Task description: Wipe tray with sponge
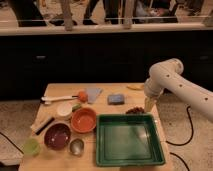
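Past tray (129,142) far-R corner: pincer (149,105), grip unclear | sponge (116,98) on tbl (60,91), apart.

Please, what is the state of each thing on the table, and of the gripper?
tray: flat on the table, nothing in it.
sponge: flat on the table behind the tray, not held.
gripper: over the table, right of the sponge, apart from it.
orange bowl: upright, empty.
cloth: folded, lying flat.

The hand (149,106) hangs near the surface's (62,90) right edge, just beyond the green tray (129,142); the blue sponge (116,98) lies near the far edge.
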`<state>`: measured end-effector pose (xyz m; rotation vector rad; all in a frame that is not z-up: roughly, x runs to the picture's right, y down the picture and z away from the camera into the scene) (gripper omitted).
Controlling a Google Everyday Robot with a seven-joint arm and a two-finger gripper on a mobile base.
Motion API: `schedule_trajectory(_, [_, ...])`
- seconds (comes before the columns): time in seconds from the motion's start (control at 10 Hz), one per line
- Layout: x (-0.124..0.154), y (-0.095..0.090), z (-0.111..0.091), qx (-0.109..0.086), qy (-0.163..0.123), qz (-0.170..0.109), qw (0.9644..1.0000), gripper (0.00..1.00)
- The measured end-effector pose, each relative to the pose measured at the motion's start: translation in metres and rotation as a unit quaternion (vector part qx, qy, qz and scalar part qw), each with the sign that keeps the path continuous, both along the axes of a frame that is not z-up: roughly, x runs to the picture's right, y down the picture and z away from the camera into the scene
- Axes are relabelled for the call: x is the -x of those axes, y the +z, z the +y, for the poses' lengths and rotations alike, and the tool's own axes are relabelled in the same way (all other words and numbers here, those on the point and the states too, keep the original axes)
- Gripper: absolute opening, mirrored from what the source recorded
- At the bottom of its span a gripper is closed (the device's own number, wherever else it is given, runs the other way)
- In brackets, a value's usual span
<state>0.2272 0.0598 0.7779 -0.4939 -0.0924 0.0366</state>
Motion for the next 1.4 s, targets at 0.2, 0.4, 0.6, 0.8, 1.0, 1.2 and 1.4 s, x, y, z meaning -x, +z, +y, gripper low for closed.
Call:
schedule_trajectory(0.2, [0.0,0.008,-0.004,-0.004,0.0,-0.001,1.0,0.8])
schedule_trajectory(0.4, [0.005,0.016,-0.01,-0.006,0.003,-0.006,1.0,0.8])
schedule_trajectory(0.6, [0.008,0.029,-0.009,-0.006,0.009,-0.009,0.9999,0.8])
schedule_trajectory(0.8, [0.013,0.039,-0.013,-0.006,0.009,-0.011,0.9999,0.8])
schedule_trajectory(1.0, [0.017,0.049,-0.016,-0.004,0.011,-0.016,0.9998,0.8])
schedule_trajectory(1.2, [0.017,0.058,-0.017,-0.003,0.014,-0.019,0.9997,0.8])
schedule_trajectory(1.4, [0.019,0.067,-0.02,-0.002,0.015,-0.022,0.9996,0.8])
